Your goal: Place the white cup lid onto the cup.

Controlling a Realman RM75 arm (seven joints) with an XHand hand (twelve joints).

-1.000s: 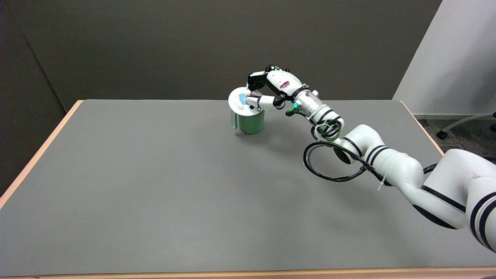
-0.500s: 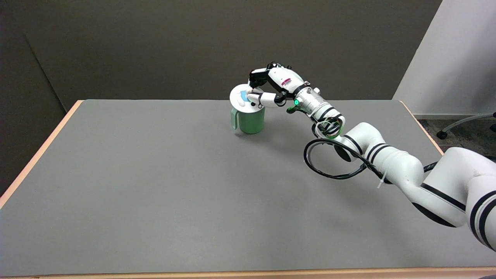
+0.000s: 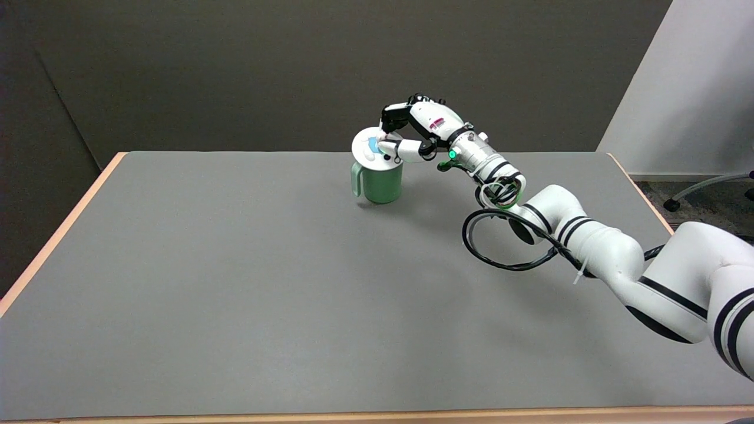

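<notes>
A green cup (image 3: 382, 184) with a handle on its left stands upright at the far middle of the grey table. The white cup lid (image 3: 366, 149), with a blue spot on top, tilts over the cup's mouth, its left side raised toward me. My right hand (image 3: 412, 132) comes in from the right and pinches the lid by its top between thumb and fingers. Whether the lid touches the cup's rim is hidden by the lid itself.
The grey table (image 3: 235, 282) has a wooden edge running along its left and front sides. My white right arm (image 3: 589, 247) with a looped black cable (image 3: 500, 247) crosses the right side. A dark wall stands behind the table.
My right hand has moved the lid only very slightly. The cup has not moved.
</notes>
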